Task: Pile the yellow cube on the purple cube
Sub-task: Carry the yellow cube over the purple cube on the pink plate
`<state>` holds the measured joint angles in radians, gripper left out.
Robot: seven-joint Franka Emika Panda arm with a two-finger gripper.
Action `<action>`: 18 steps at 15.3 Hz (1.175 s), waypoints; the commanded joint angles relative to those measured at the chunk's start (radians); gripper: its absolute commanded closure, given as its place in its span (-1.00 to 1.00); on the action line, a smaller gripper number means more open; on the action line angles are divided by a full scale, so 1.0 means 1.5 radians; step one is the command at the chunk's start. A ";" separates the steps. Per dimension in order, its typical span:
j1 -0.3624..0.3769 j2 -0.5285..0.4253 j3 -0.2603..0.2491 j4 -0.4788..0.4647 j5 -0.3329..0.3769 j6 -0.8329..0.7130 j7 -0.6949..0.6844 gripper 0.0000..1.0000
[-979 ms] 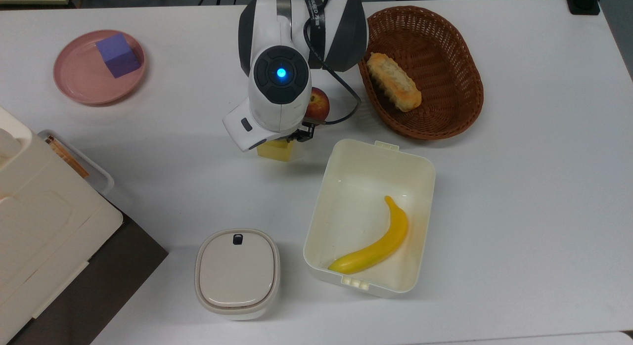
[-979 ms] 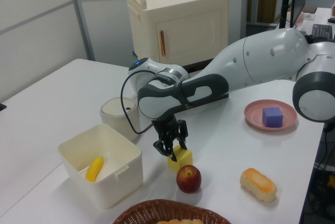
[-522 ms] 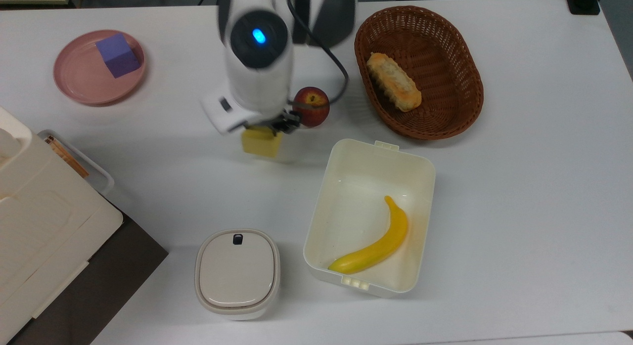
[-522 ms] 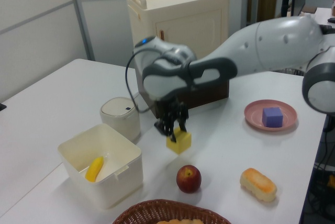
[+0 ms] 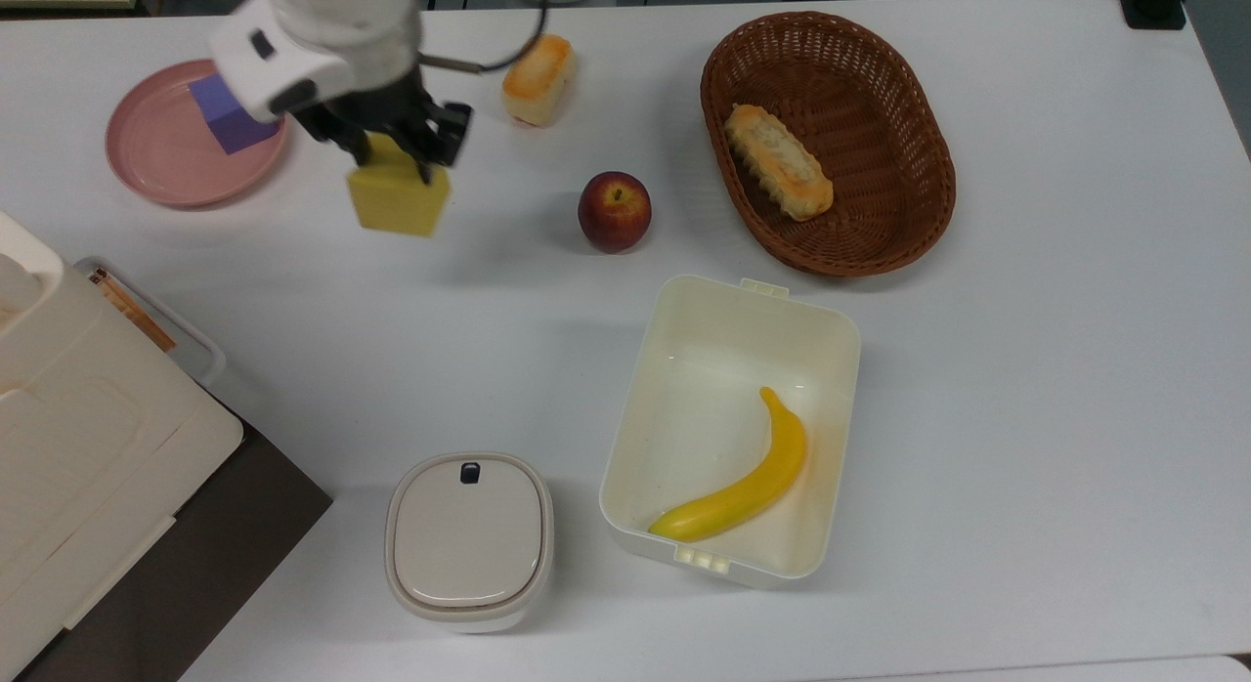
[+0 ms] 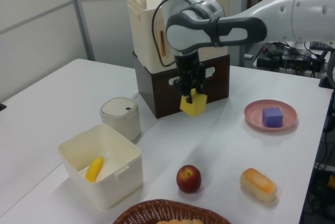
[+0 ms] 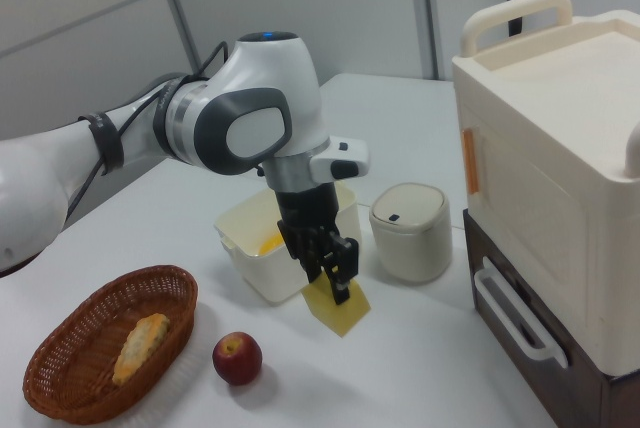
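In the left view I see my gripper (image 6: 191,89) clamping the yellow cube (image 6: 193,103) in mid-air, seemingly tilted, well apart from the purple cube (image 6: 272,116) on its pink plate (image 6: 254,114).

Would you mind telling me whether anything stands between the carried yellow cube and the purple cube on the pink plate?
Nothing visible does. The gripper holds the yellow cube above the table, and in the left view only bare table lies between it and the purple cube on the pink plate.
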<state>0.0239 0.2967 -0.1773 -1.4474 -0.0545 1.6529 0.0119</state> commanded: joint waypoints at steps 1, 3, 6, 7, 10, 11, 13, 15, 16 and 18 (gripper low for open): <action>-0.027 -0.054 -0.011 -0.054 -0.017 -0.010 -0.080 0.44; -0.047 -0.091 -0.011 -0.095 -0.019 -0.009 -0.140 0.44; -0.099 -0.165 -0.011 -0.169 -0.028 -0.009 -0.239 0.44; -0.113 -0.178 -0.011 -0.182 -0.028 -0.010 -0.267 0.44; -0.155 -0.213 -0.011 -0.219 -0.033 -0.010 -0.338 0.44; -0.168 -0.220 -0.011 -0.230 -0.041 -0.010 -0.365 0.44; -0.188 -0.215 -0.011 -0.235 -0.058 -0.012 -0.396 0.45; -0.203 -0.194 -0.011 -0.230 -0.073 -0.014 -0.407 0.44; -0.209 -0.177 -0.012 -0.226 -0.088 -0.014 -0.408 0.44; -0.214 -0.148 -0.012 -0.216 -0.125 -0.014 -0.413 0.44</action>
<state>-0.2864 0.0254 -0.1978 -1.7744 -0.1749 1.6370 -0.5811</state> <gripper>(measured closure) 0.476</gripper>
